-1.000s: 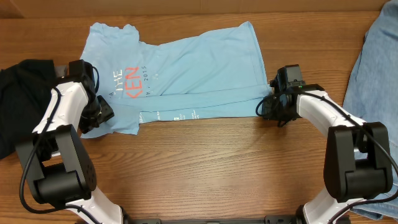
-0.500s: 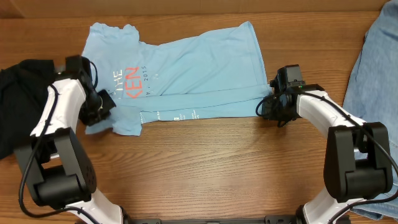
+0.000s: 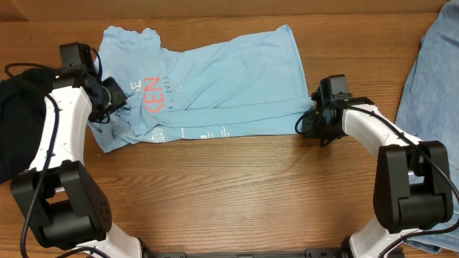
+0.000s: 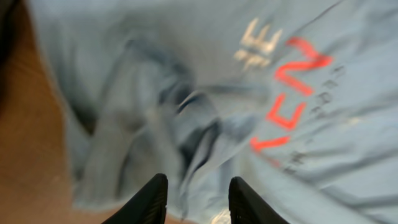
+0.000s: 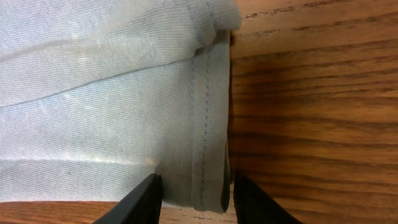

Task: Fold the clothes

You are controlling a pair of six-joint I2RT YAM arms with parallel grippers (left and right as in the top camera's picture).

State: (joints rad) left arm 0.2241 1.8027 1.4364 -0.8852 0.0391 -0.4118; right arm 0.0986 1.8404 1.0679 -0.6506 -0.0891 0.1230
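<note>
The light sky-blue T-shirt (image 3: 229, 79) lies spread across the far half of the table, its hem to the right. Its coral-red lettering (image 3: 152, 97) is near the left end. My left gripper (image 3: 113, 93) is over the shirt's left part, open above a bunched fold of it. The left wrist view is blurred and shows rumpled blue cloth (image 4: 155, 124) below the open fingers (image 4: 198, 199). My right gripper (image 3: 310, 123) is at the shirt's lower right hem corner. In the right wrist view its fingers (image 5: 194, 196) are part open around the stitched hem (image 5: 205, 124).
A black garment pile (image 3: 18, 122) lies at the left edge beside my left arm. Faded blue jeans (image 3: 430, 79) lie along the right edge. Bare wooden tabletop (image 3: 237, 193) fills the near half.
My left gripper moved up and toward the far edge, pulling the shirt's lower left part with it. That flap now lies more bunched. The right gripper has not moved.
</note>
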